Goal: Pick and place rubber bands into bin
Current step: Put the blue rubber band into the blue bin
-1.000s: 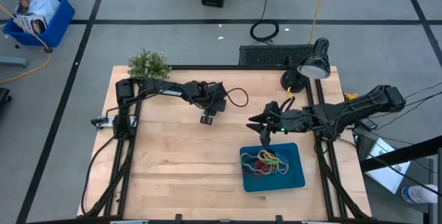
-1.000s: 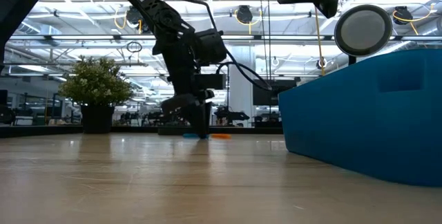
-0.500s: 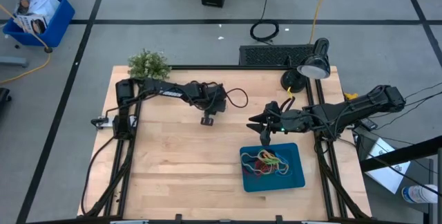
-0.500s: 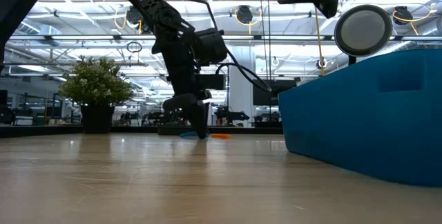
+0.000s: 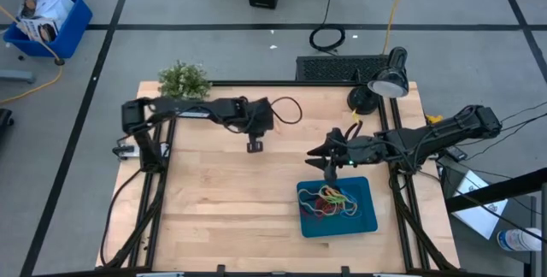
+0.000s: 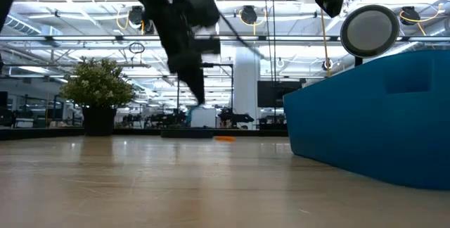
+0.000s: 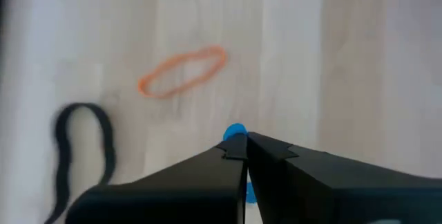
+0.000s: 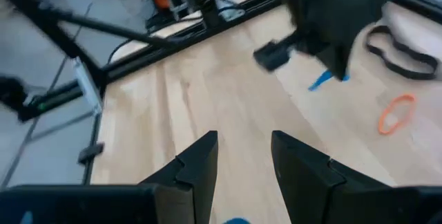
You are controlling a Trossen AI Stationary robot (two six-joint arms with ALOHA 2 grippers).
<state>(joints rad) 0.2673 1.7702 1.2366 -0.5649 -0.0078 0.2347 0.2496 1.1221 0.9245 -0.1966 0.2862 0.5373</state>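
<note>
**Left gripper pinches a blue band above the table; the tray holds a pile of bands**

From above: The flat teal-blue plastic bin (image 5: 338, 213) sits on the pale wooden table (image 5: 214, 200) at about 5 o'clock from the table's middle. Inside it lies a tangled heap of thin rubber bands (image 5: 329, 200) in red, orange, green and yellow. The right gripper (image 5: 329, 167) hangs just at the bin's 12 o'clock edge. The left gripper (image 5: 255, 146) is at about 11 o'clock from the middle, well apart from the bin. A small green bushy plant (image 5: 184, 79) stands at the table's 10 o'clock corner. A black desk lamp with a round head (image 5: 386, 80) stands at the 2 o'clock corner.

From table height: The bin's tall blue wall (image 6: 365, 115) fills the 3 o'clock side. An orange rubber band (image 6: 225, 138) lies far back on the wood. The left gripper is lifted off the table here, at about 11 o'clock.

Left wrist: The left gripper's jaws are pressed together on a thin blue rubber band (image 7: 235, 133). An orange loop lies flat on the wood beyond the fingertips. A black rubber band (image 7: 86, 148) lies near it.

Right wrist: The right gripper's (image 8: 242, 156) jaws stand apart with nothing between them. Farther off, the blue band dangles from the left gripper, above the table.
</note>
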